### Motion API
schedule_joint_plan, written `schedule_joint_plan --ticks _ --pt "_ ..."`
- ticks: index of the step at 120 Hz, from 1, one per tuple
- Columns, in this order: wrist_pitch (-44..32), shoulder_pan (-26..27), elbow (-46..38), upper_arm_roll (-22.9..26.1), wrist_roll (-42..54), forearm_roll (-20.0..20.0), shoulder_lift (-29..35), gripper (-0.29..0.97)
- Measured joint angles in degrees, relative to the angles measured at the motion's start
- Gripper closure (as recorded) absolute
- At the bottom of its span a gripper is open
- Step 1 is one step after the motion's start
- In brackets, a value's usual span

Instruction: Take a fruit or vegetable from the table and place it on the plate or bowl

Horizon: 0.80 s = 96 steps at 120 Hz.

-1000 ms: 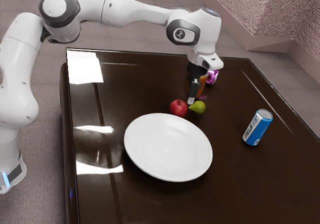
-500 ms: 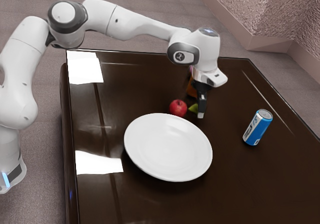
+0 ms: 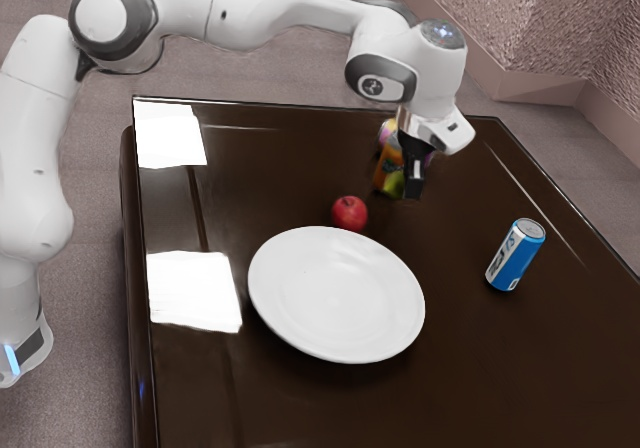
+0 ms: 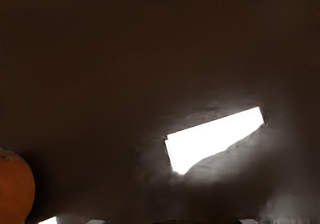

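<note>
Since half a second ago, in the exterior view, we are raising our black two-finger gripper [image 3: 405,185] off the dark glossy table [image 3: 240,183]. Its fingers are clamping the small green pear [image 3: 396,181], now hanging beyond the round red apple [image 3: 350,212] and wide white plate [image 3: 336,293]. In the wrist view, we are looking down on the table, with a rounded orange object [image 4: 15,189] near our hand.

Exterior camera: high, side-on, arm [image 3: 270,13] entering from ten o'clock, most of desk [image 3: 250,168] seen. Wrist camera: close above same desk, facing down.
</note>
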State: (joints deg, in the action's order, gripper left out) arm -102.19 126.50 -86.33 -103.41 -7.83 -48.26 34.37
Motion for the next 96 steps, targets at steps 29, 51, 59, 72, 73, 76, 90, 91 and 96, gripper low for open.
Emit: schedule_joint_plan --ticks 29,51,59,72,73,76,90,91,96 --pt "6.7 0.0 -8.2 2.3 -0.2 21.8 -23.8 0.47" --pt "8.3 -0.6 -11.1 3.8 -0.9 30.8 -29.2 0.46" --pt "8.5 -0.9 -11.4 3.8 -1.2 32.1 -29.3 0.38" --pt "8.8 -1.0 -11.7 3.8 -1.4 33.4 -29.4 0.19" --pt "8.8 -1.0 -11.8 3.8 -1.5 33.4 -29.4 0.18" --pt "8.8 -1.0 -11.8 3.8 -1.5 33.5 -29.4 0.15" --pt "9.0 -1.1 -12.0 3.8 -1.7 33.9 -29.3 0.08" --pt "9.0 -1.1 -12.0 3.8 -1.7 34.0 -29.3 0.08" --pt "9.2 -1.1 -12.0 3.8 -1.8 34.0 -29.5 0.06"
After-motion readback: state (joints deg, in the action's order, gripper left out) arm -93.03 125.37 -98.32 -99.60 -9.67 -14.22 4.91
